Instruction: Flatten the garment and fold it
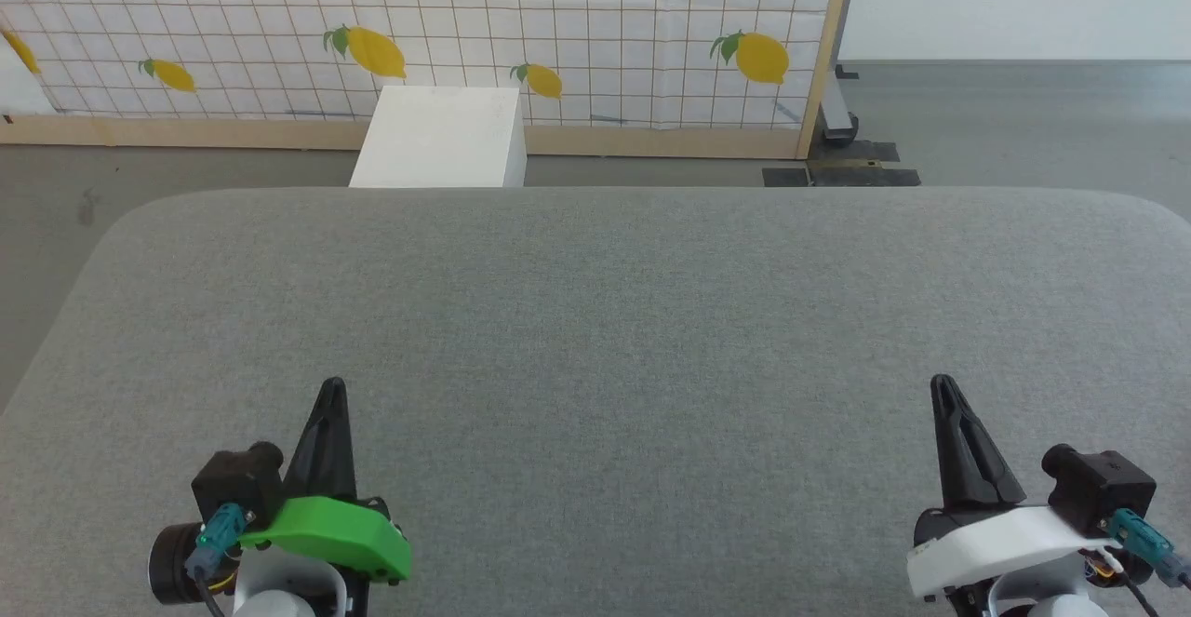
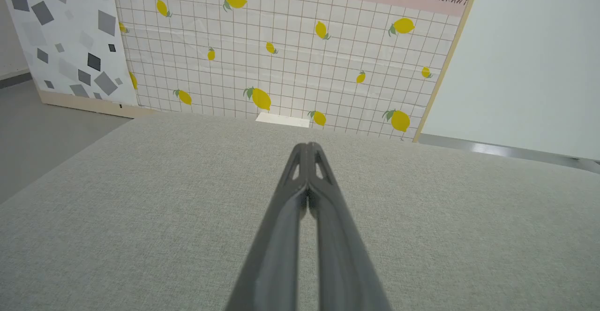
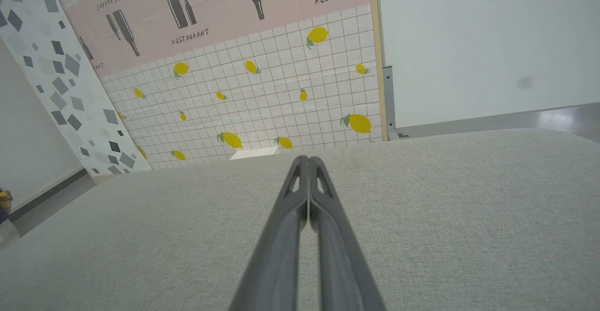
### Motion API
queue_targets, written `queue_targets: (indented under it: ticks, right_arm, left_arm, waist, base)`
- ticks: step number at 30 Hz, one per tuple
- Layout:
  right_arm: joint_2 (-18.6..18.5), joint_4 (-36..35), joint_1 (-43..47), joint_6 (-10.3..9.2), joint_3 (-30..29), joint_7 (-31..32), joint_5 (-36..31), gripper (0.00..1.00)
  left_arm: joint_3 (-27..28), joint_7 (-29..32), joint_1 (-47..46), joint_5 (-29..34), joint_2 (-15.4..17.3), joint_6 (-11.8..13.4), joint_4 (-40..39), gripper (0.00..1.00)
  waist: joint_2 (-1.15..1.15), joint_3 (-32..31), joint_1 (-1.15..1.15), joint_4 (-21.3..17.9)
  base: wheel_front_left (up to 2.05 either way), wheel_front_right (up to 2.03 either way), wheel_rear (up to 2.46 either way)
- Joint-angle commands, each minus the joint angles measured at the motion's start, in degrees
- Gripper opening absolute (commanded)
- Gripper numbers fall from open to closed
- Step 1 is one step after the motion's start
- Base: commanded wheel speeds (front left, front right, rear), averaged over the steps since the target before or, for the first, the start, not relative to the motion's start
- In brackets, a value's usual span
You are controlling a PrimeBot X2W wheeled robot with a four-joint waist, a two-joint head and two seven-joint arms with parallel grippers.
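The garment is out of view. My left gripper (image 1: 332, 384) hovers over the near left part of the grey fabric-covered table (image 1: 633, 319), shut, its two dark fingers pressed together with nothing between them. My right gripper (image 1: 943, 382) hovers over the near right part, also shut and holding nothing. In the left wrist view the left gripper (image 2: 307, 146) points across the table (image 2: 140, 208) with tips touching. The right wrist view shows the right gripper (image 3: 307, 159) the same way over the table (image 3: 468, 208).
Beyond the table's far edge stands a white box (image 1: 439, 138) on the grey floor (image 1: 1023, 124). Behind it rises a panel with a lemon-and-grid pattern (image 1: 465, 31) on a wooden frame. The table's corners are rounded.
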Motion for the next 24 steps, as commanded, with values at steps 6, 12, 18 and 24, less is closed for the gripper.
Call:
queue_targets:
  ticks: [6, 12, 18, 24]
  right_arm:
    - [0.0, -0.9, 0.0, -0.01, 0.0, 1.0, -1.4, 0.0]
    - [0.0, -1.4, 0.0, -0.02, 0.1, 1.6, -2.2, 0.0]
    - [0.0, -1.9, 0.0, -0.02, 0.1, 2.3, -2.9, 0.0]
    - [0.0, -2.4, 0.0, -0.02, 0.1, 3.0, -3.7, 0.0]
  left_arm:
    - [0.6, 0.8, 0.4, 2.0, -0.5, -0.5, -0.9, 0.0]
    - [0.9, 1.5, 0.5, 2.9, -0.9, -0.7, -1.4, 0.0]
    - [1.2, 2.2, 0.6, 3.9, -1.2, -0.8, -1.9, 0.0]
    - [1.5, 2.9, 0.8, 4.8, -1.5, -1.0, -2.5, 0.0]
  waist:
    - [0.0, 0.1, 0.0, -0.1]
    - [0.0, 0.3, 0.0, -0.1]
    - [0.0, 0.4, 0.0, -0.2]
    - [0.0, 0.5, 0.0, -0.3]
  base:
    - [0.0, 0.0, 0.0]
    - [0.0, 0.0, 0.0]
    - [0.0, 0.0, 0.0]
    - [0.0, 0.0, 0.0]
